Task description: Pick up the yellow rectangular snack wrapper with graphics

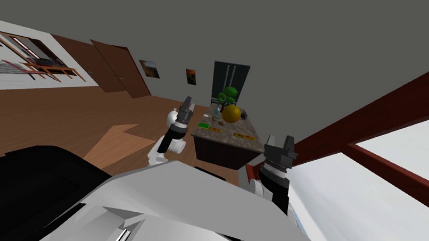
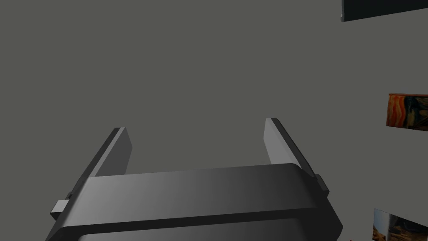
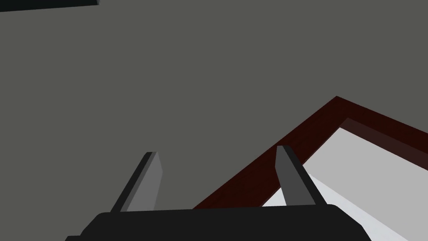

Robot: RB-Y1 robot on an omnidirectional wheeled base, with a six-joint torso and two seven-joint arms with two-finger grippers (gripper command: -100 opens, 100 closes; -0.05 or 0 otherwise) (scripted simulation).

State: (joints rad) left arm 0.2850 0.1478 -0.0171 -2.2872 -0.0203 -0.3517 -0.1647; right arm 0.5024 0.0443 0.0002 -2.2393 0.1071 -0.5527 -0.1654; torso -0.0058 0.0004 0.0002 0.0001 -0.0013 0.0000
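Two flat yellow rectangular packets lie on the near part of a stone-topped table (image 1: 226,139) ahead of me in the head view. One packet (image 1: 214,129) is toward the left and the other packet (image 1: 244,136) toward the right; I cannot tell which carries the graphics. My left gripper (image 1: 187,102) (image 2: 195,125) is raised left of the table, open and empty. My right gripper (image 1: 289,141) (image 3: 217,150) is raised off the table's right corner, open and empty as well. Both are short of the packets.
The table also carries a yellow ball (image 1: 231,113), a green plant (image 1: 226,95) and a flat green item (image 1: 204,125). A dark cabinet (image 1: 230,78) stands behind it. A red-brown window frame (image 1: 368,130) runs along the right. A black object (image 1: 10,181) sits at lower left on the wooden floor.
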